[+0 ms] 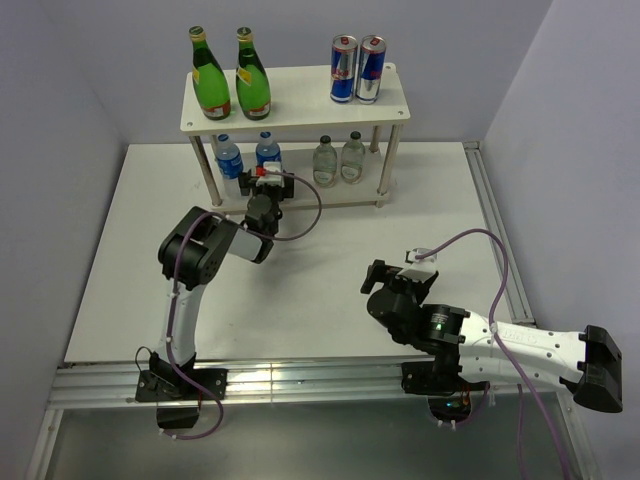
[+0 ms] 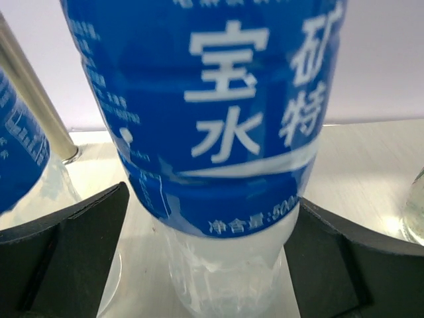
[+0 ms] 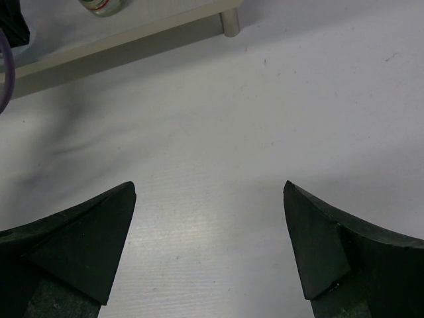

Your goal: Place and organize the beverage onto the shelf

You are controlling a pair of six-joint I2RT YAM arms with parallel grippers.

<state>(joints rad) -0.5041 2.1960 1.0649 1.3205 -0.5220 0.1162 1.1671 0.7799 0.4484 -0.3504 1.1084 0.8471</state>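
The cream-white shelf (image 1: 300, 112) stands at the back of the table. Two green bottles (image 1: 231, 78) stand on its top board. On the lower board stand two blue-label bottles and two clear pale bottles (image 1: 338, 160). My left gripper (image 1: 266, 182) reaches into the lower tier around the right blue-label bottle (image 1: 268, 150). In the left wrist view this bottle (image 2: 218, 119) stands upright on the board between my fingers (image 2: 66, 252), and both fingers are open around it. The other blue-label bottle (image 2: 20, 152) is beside it on the left. My right gripper (image 1: 374, 277) is open and empty over the bare table (image 3: 210, 192).
Two blue-and-silver cans (image 1: 357, 70) stand on the top board at the right. A shelf leg (image 2: 40, 99) is just left of the right blue-label bottle, and a clear bottle (image 2: 416, 212) is at its right. A shelf foot (image 3: 230, 22) shows ahead of the right gripper.
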